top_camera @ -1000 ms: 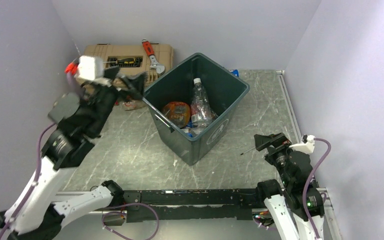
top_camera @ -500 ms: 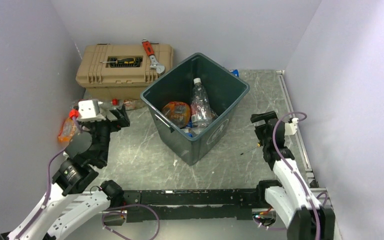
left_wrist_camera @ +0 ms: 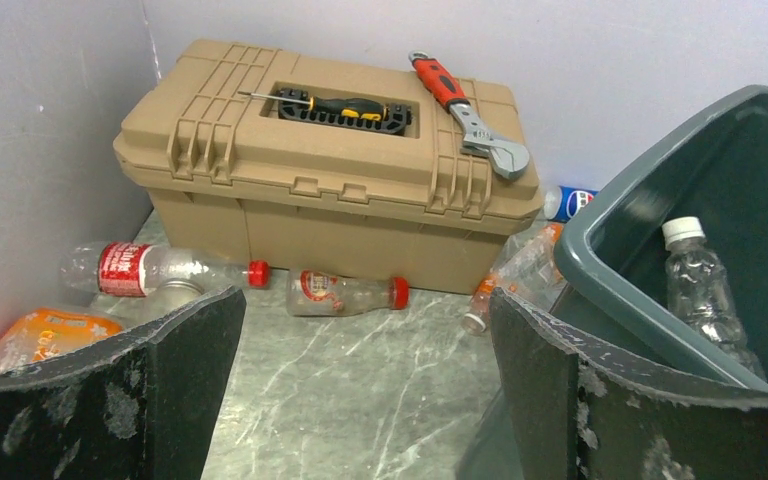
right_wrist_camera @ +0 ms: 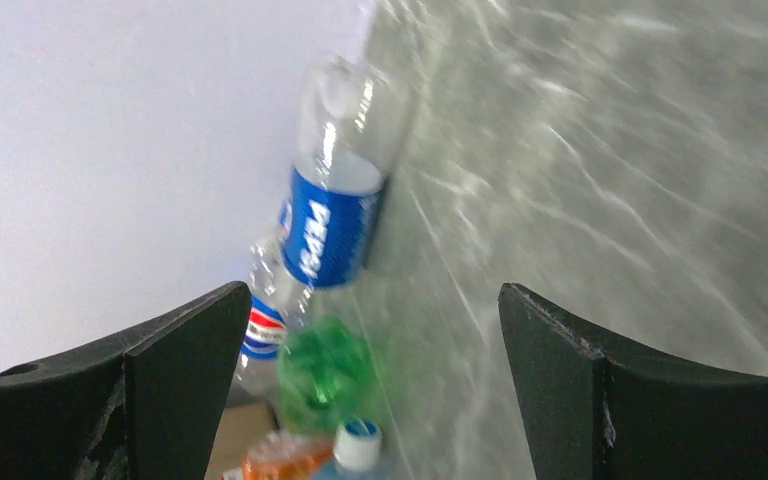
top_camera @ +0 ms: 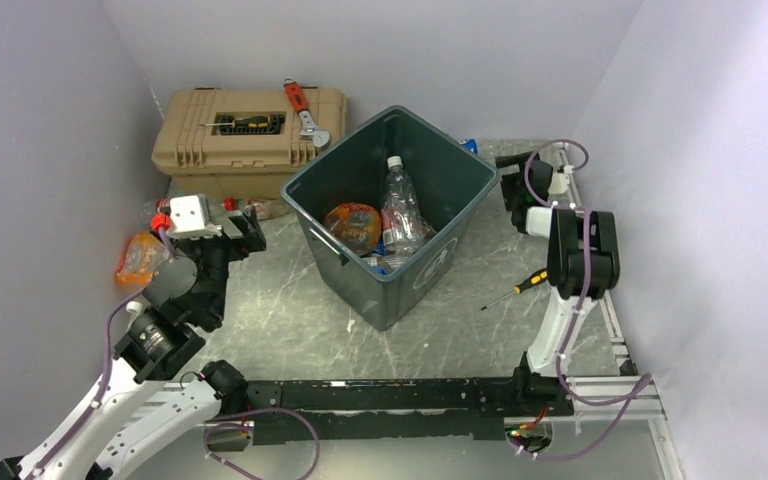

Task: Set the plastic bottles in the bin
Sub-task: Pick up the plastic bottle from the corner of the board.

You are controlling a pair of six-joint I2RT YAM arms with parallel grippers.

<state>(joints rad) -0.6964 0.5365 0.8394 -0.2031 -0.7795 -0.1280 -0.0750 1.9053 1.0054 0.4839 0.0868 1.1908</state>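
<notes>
The dark green-grey bin [top_camera: 415, 275] stood on the desk [top_camera: 260, 300] and held a clear white-capped bottle [top_camera: 397, 205] and a crushed orange-labelled bottle [top_camera: 353, 226]. Left of the bin, the left claw [left_wrist_camera: 365, 310] hung over the desk with its jaws spread wide and nothing between them. Further left of the bin lay a red-labelled bottle [left_wrist_camera: 135, 268], a small red-capped bottle [left_wrist_camera: 345, 293] and a flattened orange bottle [left_wrist_camera: 45, 335]. Another clear bottle [left_wrist_camera: 520, 275] lay just beside the bin's left wall. Behind the bin on its left sat the tan toolbox [top_camera: 250, 150], with a red wrench [top_camera: 305, 110] and a yellow-handled screwdriver [top_camera: 245, 123] on its lid. By the bin's far right corner, the right claw [right_wrist_camera: 372, 295] was likewise wide open and empty. It faced a blue-labelled bottle [right_wrist_camera: 335, 215] on the desk behind the bin, with a blurred green bottle [right_wrist_camera: 325, 370] beside it. A loose screwdriver [top_camera: 520, 285] lay on the desk right of the bin.
</notes>
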